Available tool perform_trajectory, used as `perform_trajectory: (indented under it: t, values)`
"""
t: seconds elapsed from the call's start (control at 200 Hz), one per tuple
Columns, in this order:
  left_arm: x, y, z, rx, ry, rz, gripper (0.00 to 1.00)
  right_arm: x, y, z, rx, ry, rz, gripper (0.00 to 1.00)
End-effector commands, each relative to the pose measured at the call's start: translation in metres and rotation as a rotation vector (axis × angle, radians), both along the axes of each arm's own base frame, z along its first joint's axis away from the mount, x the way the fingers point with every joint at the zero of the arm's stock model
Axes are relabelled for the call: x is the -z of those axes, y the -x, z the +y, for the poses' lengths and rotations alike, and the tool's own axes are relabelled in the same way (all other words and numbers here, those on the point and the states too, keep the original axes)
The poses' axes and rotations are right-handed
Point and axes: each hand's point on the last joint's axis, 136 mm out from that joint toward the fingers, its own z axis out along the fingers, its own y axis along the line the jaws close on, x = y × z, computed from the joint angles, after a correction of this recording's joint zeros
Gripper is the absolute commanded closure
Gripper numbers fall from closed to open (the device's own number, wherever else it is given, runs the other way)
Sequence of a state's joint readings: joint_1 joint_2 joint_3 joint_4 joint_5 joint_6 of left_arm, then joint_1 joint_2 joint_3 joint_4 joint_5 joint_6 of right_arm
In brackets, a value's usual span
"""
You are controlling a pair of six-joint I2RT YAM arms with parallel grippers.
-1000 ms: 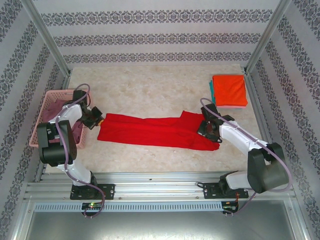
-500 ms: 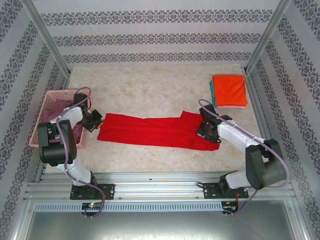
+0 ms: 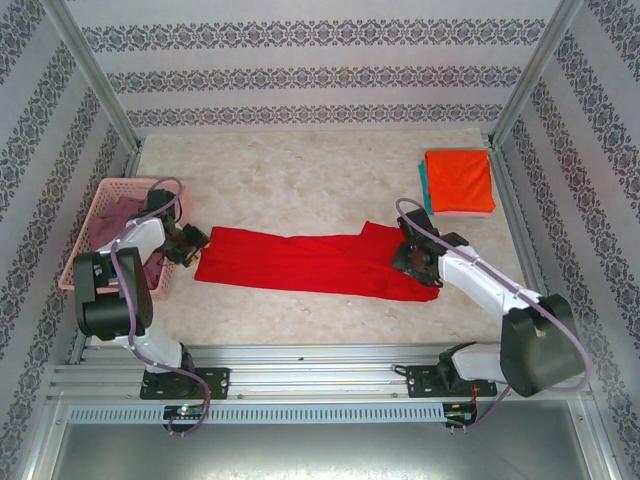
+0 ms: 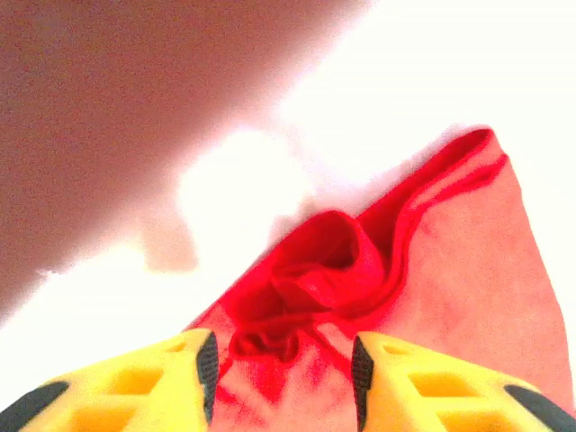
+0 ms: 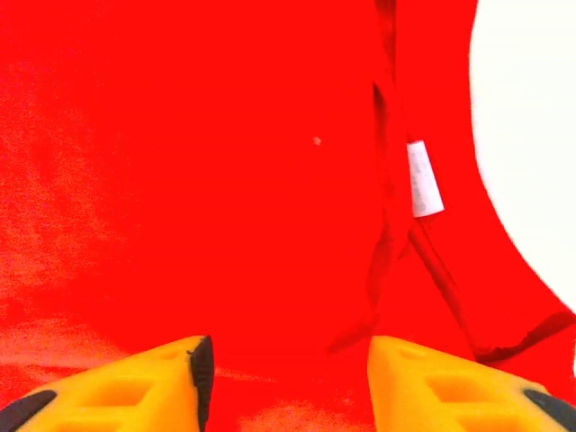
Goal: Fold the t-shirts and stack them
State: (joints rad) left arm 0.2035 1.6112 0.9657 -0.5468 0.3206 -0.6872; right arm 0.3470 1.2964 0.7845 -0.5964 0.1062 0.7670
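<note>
Release on both sides: midway back on the bench, the left tool (image 3: 190, 243) at nine o'clock and the right tool (image 3: 415, 258) at three o'clock stand with jaws parted, where a moment ago both were clamped shut. Between them the red t-shirt (image 3: 290, 262) lies flat on the bench (image 3: 300, 170) as a long folded band, both ends now free. The lengthwise fold looks finished and a crosswise fold likely follows. Farther back, at two o'clock, the orange t-shirt (image 3: 459, 180) tops the stack over the teal t-shirt (image 3: 424, 183).
</note>
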Motion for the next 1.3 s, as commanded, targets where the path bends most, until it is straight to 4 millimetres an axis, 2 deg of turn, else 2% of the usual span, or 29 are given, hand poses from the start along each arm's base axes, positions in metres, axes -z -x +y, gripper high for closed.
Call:
perform_trajectory:
  t: [0.0,0.07,0.24,0.44,0.54,0.649,0.854,1.004,1.299]
  values:
    - [-0.028,0.003,0.004,0.012,-0.070,-0.023,0.46,-0.033,-0.016,-0.001,-0.038,0.049,-0.110,0.43]
    - [-0.039,0.000,0.002,0.022,-0.082,-0.040,0.42,-0.042,-0.023,0.003,-0.060,0.059,-0.129,0.38]
    - [-0.067,-0.009,-0.009,0.046,-0.103,-0.109,0.39,-0.055,-0.046,0.027,-0.143,0.083,-0.163,0.37]
    - [-0.074,-0.026,-0.048,0.113,-0.079,-0.163,0.39,-0.050,-0.076,0.066,-0.208,0.070,-0.170,0.37]
    - [-0.065,-0.036,-0.071,0.149,-0.056,-0.162,0.39,-0.045,-0.098,0.074,-0.212,0.097,-0.167,0.39]
    - [-0.050,-0.042,-0.097,0.192,-0.026,-0.139,0.39,-0.036,-0.120,0.080,-0.225,0.147,-0.138,0.45]
    - [-0.023,-0.036,-0.127,0.234,0.020,-0.093,0.39,-0.010,-0.148,0.089,-0.245,0.201,-0.056,0.55]
    - [-0.003,-0.020,-0.129,0.234,0.030,-0.048,0.39,0.010,-0.154,0.091,-0.238,0.190,0.009,0.62]
    - [0.028,0.007,-0.124,0.230,0.024,0.037,0.39,0.044,-0.140,0.085,-0.218,0.178,0.102,0.68]
